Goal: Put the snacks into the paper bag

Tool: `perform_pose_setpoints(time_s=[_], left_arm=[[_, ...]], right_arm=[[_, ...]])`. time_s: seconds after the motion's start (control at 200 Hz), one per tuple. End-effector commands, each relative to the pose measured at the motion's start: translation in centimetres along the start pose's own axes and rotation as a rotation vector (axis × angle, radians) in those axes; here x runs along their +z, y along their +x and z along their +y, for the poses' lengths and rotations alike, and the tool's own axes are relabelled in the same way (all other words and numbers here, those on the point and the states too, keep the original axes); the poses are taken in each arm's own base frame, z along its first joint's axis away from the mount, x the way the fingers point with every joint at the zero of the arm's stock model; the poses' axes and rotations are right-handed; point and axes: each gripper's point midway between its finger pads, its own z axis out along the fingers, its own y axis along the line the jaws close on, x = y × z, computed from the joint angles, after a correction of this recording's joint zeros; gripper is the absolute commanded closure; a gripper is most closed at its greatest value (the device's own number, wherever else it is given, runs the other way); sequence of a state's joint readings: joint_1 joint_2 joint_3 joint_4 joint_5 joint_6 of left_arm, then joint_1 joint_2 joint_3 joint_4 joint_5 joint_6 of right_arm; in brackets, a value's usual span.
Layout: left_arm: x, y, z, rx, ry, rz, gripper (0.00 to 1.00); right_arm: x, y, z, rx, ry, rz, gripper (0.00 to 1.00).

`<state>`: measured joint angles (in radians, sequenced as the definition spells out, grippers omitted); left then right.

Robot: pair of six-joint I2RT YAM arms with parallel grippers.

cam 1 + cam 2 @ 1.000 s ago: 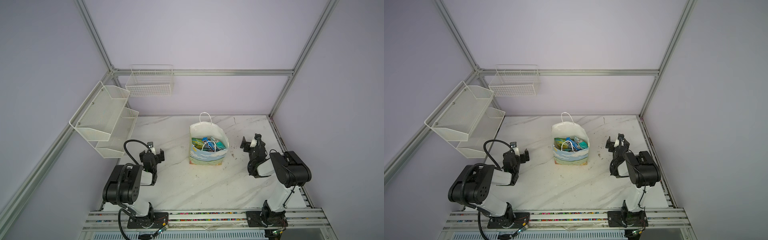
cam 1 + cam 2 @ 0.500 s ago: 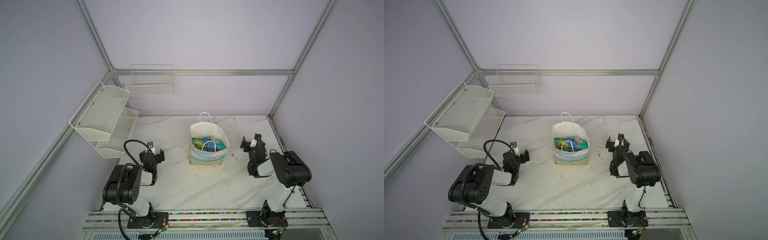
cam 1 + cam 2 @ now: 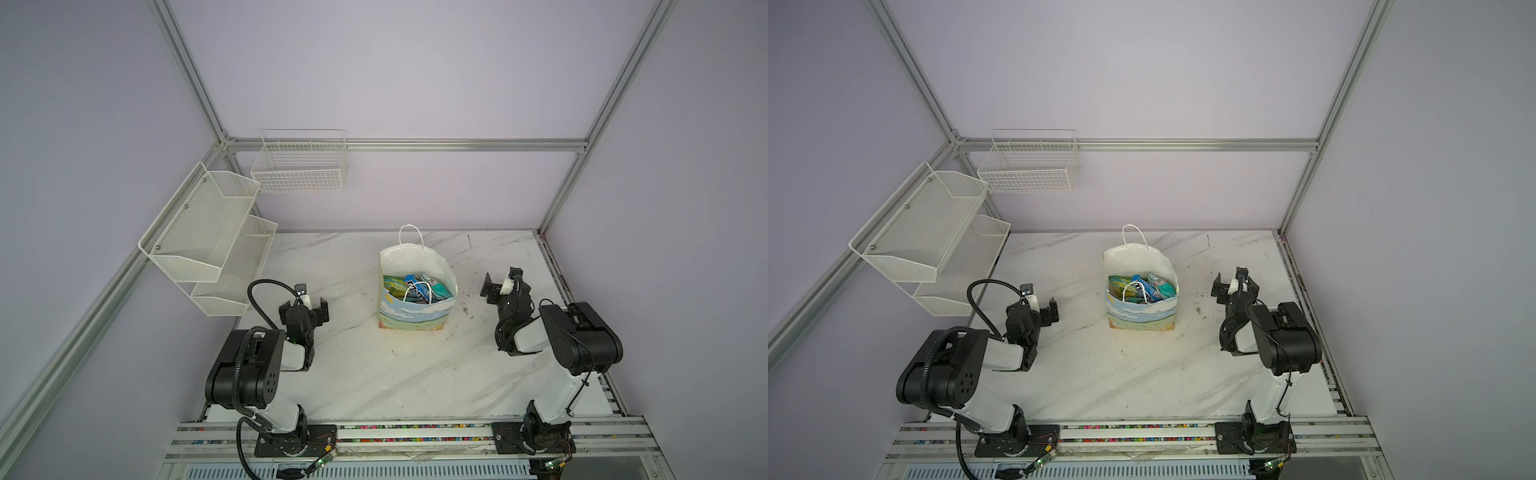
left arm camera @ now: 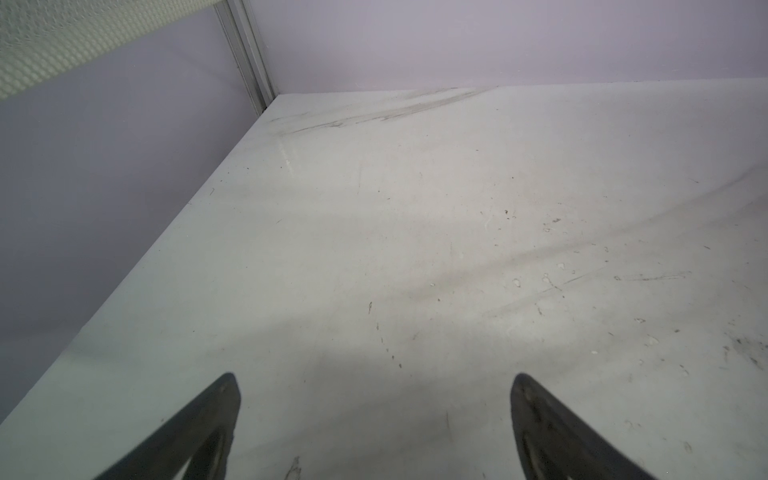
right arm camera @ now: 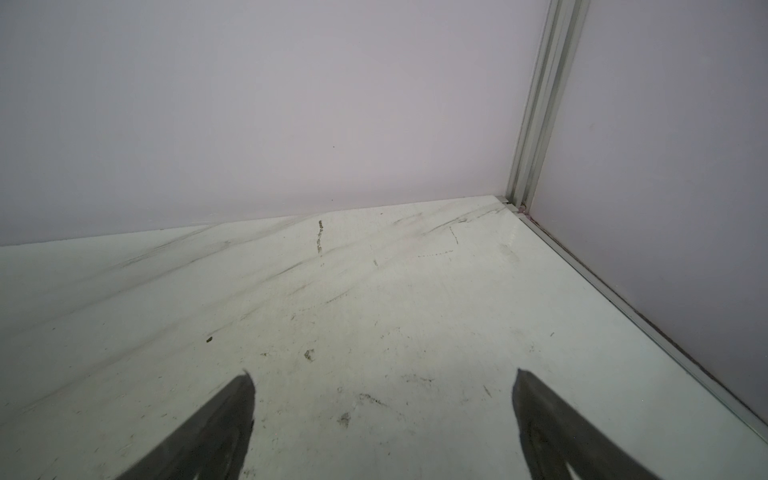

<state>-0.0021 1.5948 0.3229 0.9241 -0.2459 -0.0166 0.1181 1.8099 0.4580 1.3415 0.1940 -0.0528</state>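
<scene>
Only in both top views, frame centre: paper bag upright on tabletop, mouth upward, snacks inside. In wrist views just bare tabletop between wide, empty left pincer and right pincer.

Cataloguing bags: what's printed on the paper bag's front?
Paper bag: blue sky, clouds, green field; best in a top view.

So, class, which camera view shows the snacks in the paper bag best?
The top views: both look down into the open paper bag, so the snacks show in both top views. The wrist views show table and wall, but no bag or snacks.
</scene>
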Motion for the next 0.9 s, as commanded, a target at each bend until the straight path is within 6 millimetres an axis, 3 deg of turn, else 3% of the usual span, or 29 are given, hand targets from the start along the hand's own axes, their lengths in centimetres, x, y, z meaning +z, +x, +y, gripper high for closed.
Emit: perform_pose_setpoints(time_s=[0.0, 0.895], left_arm=[[0.37, -3.86, 0.1, -0.044, -0.002, -0.107, 0.0], [0.54, -3.76, -0.28, -0.031, 0.017, -0.106, 0.0]], right_arm=[[-0.05, -1.46, 0.01, 0.009, -0.002, -0.04, 0.03], [-0.04, -1.48, 0.05, 0.004, -0.003, -0.041, 0.03]])
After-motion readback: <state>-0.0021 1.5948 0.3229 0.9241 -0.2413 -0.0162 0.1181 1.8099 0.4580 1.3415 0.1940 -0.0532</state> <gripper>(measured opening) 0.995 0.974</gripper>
